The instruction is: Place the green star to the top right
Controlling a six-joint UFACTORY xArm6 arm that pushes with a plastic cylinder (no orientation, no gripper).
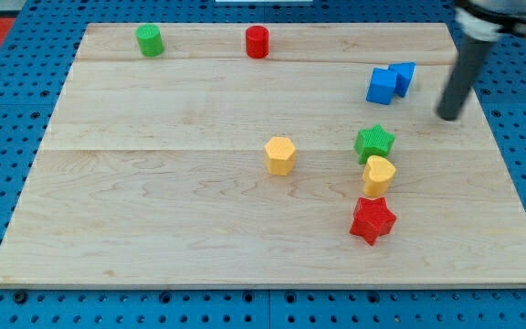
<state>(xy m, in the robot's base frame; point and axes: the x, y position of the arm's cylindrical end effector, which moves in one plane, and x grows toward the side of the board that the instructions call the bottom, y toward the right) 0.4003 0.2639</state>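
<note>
The green star (374,143) lies on the wooden board (153,210) right of centre. It touches a yellow heart-shaped block (378,174) just below it. My tip (447,117) is on the board up and to the right of the green star, clearly apart from it. The rod rises from the tip to the view's top right corner. Two blue blocks (389,83) sit together above the star and left of the rod.
A red star (373,220) lies below the yellow heart. A yellow hexagonal block (280,155) sits near the board's centre. A green cylinder (150,41) and a red cylinder (257,42) stand along the top edge. A blue pegboard surrounds the board.
</note>
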